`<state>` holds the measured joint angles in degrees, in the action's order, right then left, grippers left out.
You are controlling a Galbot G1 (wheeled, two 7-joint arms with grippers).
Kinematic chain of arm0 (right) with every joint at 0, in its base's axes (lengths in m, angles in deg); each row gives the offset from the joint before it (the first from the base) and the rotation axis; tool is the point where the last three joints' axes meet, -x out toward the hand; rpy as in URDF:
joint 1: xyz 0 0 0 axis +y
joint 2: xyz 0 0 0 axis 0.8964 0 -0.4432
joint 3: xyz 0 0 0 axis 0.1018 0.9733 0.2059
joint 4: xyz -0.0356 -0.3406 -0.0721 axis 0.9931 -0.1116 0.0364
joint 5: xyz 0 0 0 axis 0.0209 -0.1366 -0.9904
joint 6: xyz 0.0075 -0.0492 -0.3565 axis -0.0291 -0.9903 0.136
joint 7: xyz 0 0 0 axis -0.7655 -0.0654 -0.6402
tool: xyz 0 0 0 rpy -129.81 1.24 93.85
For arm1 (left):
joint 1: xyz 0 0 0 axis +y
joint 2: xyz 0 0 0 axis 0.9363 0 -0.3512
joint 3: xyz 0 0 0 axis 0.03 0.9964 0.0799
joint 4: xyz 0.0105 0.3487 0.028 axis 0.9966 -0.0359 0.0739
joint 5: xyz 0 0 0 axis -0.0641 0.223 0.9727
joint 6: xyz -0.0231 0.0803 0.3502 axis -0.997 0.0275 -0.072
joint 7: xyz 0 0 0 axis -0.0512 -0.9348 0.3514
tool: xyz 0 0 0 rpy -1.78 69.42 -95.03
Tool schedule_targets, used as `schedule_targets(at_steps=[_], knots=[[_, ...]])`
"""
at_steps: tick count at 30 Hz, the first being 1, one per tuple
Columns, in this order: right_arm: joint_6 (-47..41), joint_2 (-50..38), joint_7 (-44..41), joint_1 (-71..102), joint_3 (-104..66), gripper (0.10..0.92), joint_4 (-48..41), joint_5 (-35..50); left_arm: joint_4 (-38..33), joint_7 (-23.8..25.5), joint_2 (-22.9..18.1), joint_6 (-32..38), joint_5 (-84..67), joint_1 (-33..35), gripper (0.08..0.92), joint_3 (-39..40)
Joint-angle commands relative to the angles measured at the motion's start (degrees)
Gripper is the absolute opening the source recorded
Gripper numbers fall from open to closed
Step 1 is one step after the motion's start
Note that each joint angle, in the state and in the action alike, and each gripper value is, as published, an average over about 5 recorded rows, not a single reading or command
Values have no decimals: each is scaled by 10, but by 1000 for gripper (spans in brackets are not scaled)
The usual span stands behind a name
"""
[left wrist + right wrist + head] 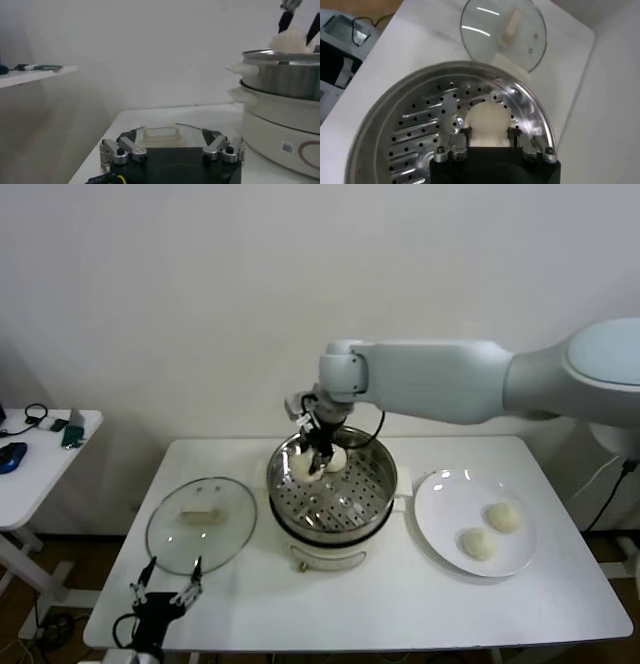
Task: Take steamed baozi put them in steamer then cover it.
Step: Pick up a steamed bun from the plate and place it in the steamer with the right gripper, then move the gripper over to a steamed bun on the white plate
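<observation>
While the left arm waits at the near table edge, the right arm works over the pot.
Left gripper (168, 594): parked low at the near left corner of the table (380, 604), fingers spread wide, holding nothing, pointed toward the lid.
Lid (201, 524): glass, lying flat on the table just beyond the left gripper and beside the steamer's left side; its cream handle (161, 135) faces up.
Plate (445, 529): white, on the table right of the steamer, carrying two buns (503, 517) side by side, well apart from either gripper.
Steamer (335, 504): steel pot on a cream base at the table's middle, uncovered, perforated tray showing.
Held bun (488, 122): pinched between the right gripper's two fingers, at the left side of the steamer over the tray; whether it rests on the tray cannot be told.
Right gripper (320, 456): reaching down into the far left part of the pot, fingers pressed against the bun's two sides.
Other bun in pot (337, 457): appears to sit just beside the held one, at the far wall.
</observation>
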<state>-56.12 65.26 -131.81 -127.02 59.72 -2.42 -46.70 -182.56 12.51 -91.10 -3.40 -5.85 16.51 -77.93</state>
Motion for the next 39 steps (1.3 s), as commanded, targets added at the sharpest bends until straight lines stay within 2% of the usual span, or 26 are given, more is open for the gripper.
schedule_targets(at_steps=[1, 8, 12, 17, 20, 28, 33, 39], knots=[[-7, 26, 18, 57, -4, 529, -27, -34, 1, 0, -2, 1, 1, 2, 823, 2], [-9, 27, 34, 58, -9, 547, -26, -44, -1, 0, -2, 2, 4, 3, 823, 3], [-1, 13, 32, 44, -23, 643, -16, -44, -4, 0, -3, 1, 6, 2, 823, 4], [28, -33, -10, -25, -13, 781, 22, -16, -5, 0, -2, -1, 8, 0, 823, 6], [48, -88, -51, -75, 1, 816, 45, 5, -6, 0, -2, -2, 11, -3, 823, 7], [114, -277, -136, -196, 122, 823, 100, 1, -10, 1, -2, -6, 12, -9, 823, 8], [125, -384, -134, -206, 194, 823, 146, -47, -9, 1, -2, -6, 11, -11, 823, 8], [84, -478, -84, -101, 186, 823, 178, -137, -6, 0, -4, -4, 8, -11, 823, 5]])
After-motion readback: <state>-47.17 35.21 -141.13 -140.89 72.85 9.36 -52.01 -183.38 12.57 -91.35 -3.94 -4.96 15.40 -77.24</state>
